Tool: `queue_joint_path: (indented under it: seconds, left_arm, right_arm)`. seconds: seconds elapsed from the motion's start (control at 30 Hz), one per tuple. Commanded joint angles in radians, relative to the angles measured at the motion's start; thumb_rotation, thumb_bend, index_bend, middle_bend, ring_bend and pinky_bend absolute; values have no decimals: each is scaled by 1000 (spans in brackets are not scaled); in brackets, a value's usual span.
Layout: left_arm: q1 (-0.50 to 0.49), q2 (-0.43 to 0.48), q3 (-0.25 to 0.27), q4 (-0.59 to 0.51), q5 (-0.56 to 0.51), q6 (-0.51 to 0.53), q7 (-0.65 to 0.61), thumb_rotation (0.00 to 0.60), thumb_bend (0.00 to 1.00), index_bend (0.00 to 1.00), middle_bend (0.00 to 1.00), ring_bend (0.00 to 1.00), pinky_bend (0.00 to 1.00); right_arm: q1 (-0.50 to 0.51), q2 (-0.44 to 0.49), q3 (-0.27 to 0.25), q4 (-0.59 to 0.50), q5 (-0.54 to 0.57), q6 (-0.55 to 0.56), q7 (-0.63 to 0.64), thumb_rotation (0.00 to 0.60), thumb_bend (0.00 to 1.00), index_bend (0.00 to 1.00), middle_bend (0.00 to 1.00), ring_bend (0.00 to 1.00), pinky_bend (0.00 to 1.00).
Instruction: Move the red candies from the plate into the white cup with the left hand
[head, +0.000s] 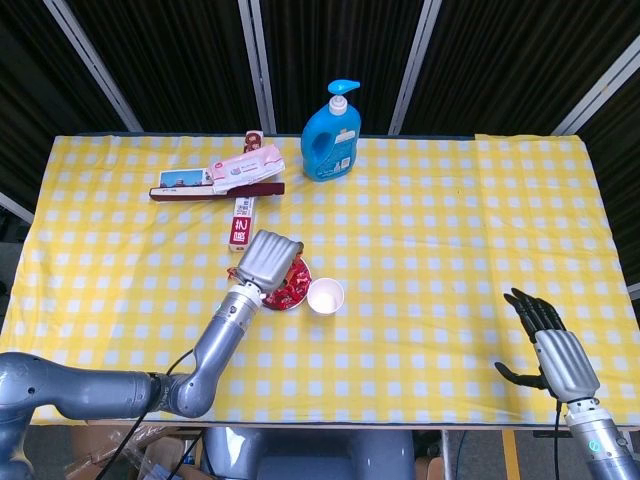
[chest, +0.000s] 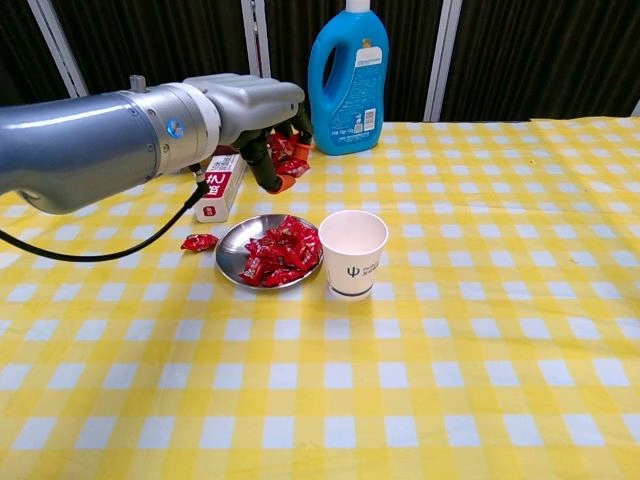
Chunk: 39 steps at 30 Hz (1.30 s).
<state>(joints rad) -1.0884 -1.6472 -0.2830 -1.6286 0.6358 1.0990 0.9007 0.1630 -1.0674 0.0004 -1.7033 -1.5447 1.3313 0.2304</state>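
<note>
A small metal plate (chest: 232, 270) holds a pile of red candies (chest: 275, 255); in the head view the plate (head: 297, 296) is half hidden under my left hand (head: 268, 259). My left hand (chest: 262, 125) hangs above the plate, lifted well off it, and pinches red candies (chest: 286, 160) in its curled fingers. The white cup (chest: 352, 252) (head: 325, 296) stands upright just right of the plate. One red candy (chest: 199, 241) lies on the cloth left of the plate. My right hand (head: 553, 346) rests at the table's front right, fingers spread, holding nothing.
A blue detergent bottle (chest: 348, 75) stands at the back centre. A pink packet (head: 246, 167) lies on a dark red box (head: 215, 187) at the back left. A small red-and-white box (chest: 219, 185) lies behind the plate. Yellow checked cloth (chest: 480, 330) covers the table.
</note>
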Motion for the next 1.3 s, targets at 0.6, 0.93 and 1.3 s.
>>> queue_joint_path:
  seconds: [0.6, 0.93, 1.3]
  left_arm:
    - [-60, -146, 21, 72, -8, -12, -17, 600, 338, 445, 534, 885, 934]
    - [-58, -146, 16, 67, -11, 0, -29, 600, 302, 346, 355, 879, 934]
    - [-9, -55, 12, 8, 10, 39, -69, 600, 300, 304, 326, 877, 934]
  right_arm:
    - [-1, 1, 1, 2, -2, 5, 10, 600, 278, 0, 0, 0, 0]
    - [-2, 1, 1, 2, -5, 8, 11, 600, 277, 0, 0, 0, 0]
    - [-3, 0, 1, 4, -6, 12, 12, 600, 277, 0, 0, 0, 0]
